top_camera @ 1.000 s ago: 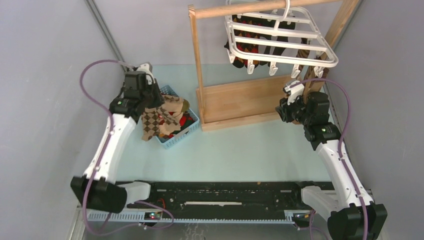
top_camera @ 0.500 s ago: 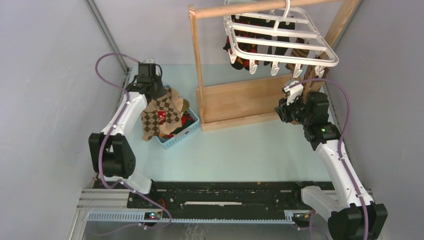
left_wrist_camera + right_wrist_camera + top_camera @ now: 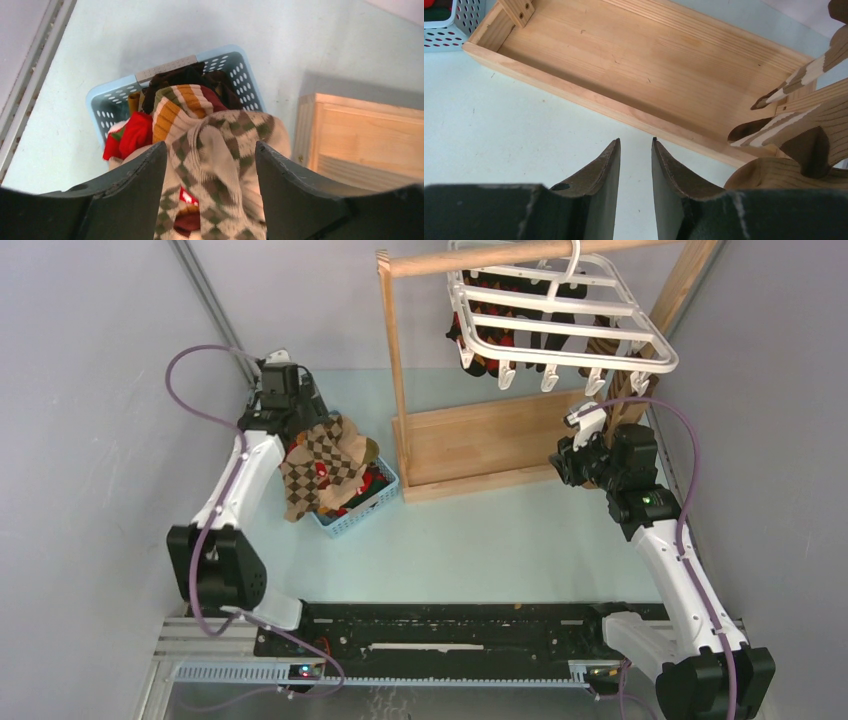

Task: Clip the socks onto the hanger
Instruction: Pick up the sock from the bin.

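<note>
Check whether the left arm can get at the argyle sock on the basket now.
Probably yes: the left gripper hangs open with a finger either side of the argyle sock, which lies atop the basket pile with nothing over it.

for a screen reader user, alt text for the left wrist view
The left gripper is wide open, a finger either side of a brown-and-cream argyle sock, above a blue mesh basket heaped with socks. A wooden stand base is at right.
</note>
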You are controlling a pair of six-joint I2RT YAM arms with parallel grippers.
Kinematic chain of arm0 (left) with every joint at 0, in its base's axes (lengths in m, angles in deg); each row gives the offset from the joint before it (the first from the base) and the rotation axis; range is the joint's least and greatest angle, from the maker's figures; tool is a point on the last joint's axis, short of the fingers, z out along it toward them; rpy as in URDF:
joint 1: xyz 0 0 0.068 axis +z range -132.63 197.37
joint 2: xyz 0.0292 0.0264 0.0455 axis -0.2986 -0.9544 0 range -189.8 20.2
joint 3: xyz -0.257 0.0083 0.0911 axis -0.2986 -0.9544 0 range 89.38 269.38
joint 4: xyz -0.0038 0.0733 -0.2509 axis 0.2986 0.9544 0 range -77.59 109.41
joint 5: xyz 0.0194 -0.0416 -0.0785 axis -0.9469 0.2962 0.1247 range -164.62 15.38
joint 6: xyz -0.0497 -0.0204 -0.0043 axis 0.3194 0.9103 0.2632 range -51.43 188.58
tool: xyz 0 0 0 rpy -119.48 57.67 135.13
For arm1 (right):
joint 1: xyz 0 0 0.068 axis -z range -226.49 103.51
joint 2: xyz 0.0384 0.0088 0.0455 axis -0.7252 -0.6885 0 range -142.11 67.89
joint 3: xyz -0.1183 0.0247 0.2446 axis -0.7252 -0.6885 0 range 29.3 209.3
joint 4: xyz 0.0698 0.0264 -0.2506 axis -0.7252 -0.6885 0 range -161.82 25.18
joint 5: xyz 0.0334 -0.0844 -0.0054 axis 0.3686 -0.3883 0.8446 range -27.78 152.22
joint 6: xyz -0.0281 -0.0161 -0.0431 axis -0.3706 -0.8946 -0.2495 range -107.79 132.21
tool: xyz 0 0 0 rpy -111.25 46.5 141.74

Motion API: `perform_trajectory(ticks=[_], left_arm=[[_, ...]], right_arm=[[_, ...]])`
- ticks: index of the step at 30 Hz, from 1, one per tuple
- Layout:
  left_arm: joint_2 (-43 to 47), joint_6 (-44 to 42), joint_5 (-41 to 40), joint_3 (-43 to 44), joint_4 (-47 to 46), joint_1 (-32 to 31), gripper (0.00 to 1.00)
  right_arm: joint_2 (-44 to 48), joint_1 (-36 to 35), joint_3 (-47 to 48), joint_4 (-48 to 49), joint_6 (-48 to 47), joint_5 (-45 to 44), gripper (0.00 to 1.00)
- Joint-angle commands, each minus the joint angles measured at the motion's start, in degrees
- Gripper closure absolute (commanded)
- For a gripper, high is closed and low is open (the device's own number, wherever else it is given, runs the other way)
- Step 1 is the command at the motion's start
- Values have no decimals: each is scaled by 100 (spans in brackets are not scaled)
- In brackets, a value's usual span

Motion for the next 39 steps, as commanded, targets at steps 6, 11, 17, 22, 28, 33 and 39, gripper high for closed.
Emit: perform_trajectory(ticks=[6,11,17,22,28,33,39], left_arm=[[2256,-2436,3492,-1417,-134,32,29],[2704,-4411,4739,-2393,609,-72,30],[2698,-5917,2939,-2777,841,-772,27],[2297,-6254,1983,-2939,225,-1163,27],[1927,-6311,1711,-2961,-322,-1185,29],[1682,-6281,1610,-2935,-547,-1185,33],[1543,-6266,1924,-2973,-498,-1185,32]], right_arm=[[17,-4,217,-16,49,120,62],[-37,2,221,53,47,201,62],[-127,-28,221,90,83,243,62],[-114,-57,220,112,83,241,62],[-77,-66,219,95,83,224,62],[-55,-53,221,86,88,214,62],[-47,-40,221,64,99,230,62]])
